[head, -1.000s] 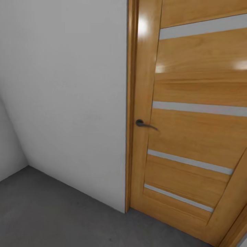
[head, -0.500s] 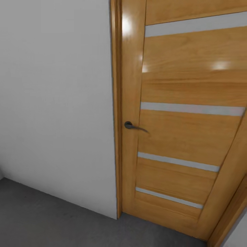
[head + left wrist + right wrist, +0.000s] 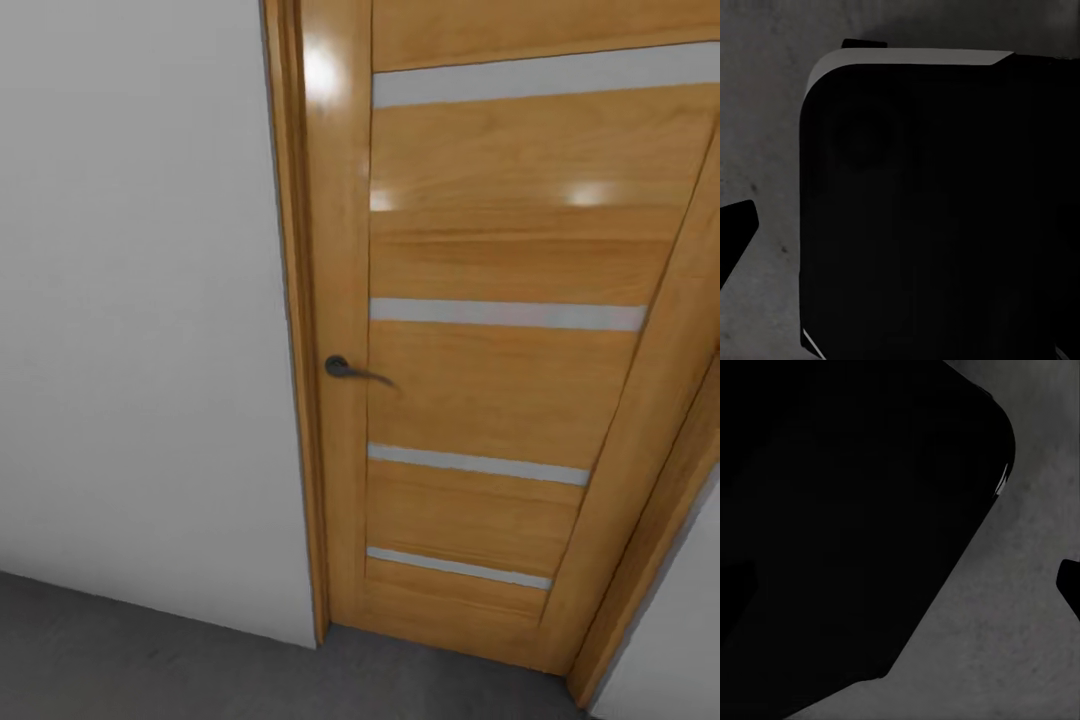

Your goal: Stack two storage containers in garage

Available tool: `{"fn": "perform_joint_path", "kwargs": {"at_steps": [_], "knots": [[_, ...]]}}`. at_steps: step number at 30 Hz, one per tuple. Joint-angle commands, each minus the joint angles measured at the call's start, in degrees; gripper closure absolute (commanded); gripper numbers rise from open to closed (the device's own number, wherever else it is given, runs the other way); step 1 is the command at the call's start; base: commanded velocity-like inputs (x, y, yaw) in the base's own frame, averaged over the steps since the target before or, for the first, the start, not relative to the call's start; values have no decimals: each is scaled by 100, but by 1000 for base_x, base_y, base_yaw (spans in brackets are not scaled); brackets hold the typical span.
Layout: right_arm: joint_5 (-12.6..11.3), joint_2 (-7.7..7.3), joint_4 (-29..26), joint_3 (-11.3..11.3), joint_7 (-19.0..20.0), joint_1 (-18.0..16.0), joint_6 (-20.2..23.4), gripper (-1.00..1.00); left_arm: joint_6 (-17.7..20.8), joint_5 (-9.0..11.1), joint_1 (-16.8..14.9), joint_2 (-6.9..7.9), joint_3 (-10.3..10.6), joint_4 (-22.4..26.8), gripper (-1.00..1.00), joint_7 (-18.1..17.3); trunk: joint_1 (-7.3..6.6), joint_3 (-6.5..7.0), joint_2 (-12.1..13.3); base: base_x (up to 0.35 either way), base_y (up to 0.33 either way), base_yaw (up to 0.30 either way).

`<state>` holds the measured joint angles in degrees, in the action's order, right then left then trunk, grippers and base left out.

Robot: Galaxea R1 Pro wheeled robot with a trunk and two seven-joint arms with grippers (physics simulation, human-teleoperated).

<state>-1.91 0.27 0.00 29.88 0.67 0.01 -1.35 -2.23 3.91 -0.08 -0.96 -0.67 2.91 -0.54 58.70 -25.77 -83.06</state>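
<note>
The two storage containers are out of view. A wood door (image 3: 500, 330) with pale horizontal strips and a dark lever handle (image 3: 345, 369) stands shut in front of me, set in a pale grey wall (image 3: 140, 300). Dark grey concrete floor (image 3: 130, 655) runs along the bottom. In the left wrist view one black fingertip (image 3: 735, 229) of my left gripper (image 3: 900, 225) sits at the picture's edge over concrete. One fingertip (image 3: 1071, 581) of my right gripper (image 3: 900, 585) shows the same way. Both grippers look spread wide, with nothing between the fingers.
A large black rounded part of my own body (image 3: 930, 210) lies under both wrist cameras, again as a dark mass (image 3: 847, 510). The door's right frame (image 3: 640, 560) slants down beside another pale wall strip (image 3: 690, 640). Concrete floor stretches to the left.
The whole head picture has slid left, so the camera has turned to the right. The door now takes more of the view, and the left wall corner has gone out of frame.
</note>
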Motion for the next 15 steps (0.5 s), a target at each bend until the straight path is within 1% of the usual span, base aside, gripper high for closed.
{"fn": "perform_joint_path", "kwargs": {"at_steps": [1,13,15], "knots": [[-22,0,0,20,6,-1,-14,-100,-15,41,-1,-1,-3,-1,-100,-6,3,-4,-2,253,125,-79],[-20,0,0,25,6,-1,-14,-100,-14,40,-1,-1,-3,-1,-100,-8,3,-4,-2,296,149,-13],[-22,1,0,20,4,-1,-14,-100,-15,40,-1,-1,-3,-1,-100,-8,3,-4,-2,304,153,-105]]}}
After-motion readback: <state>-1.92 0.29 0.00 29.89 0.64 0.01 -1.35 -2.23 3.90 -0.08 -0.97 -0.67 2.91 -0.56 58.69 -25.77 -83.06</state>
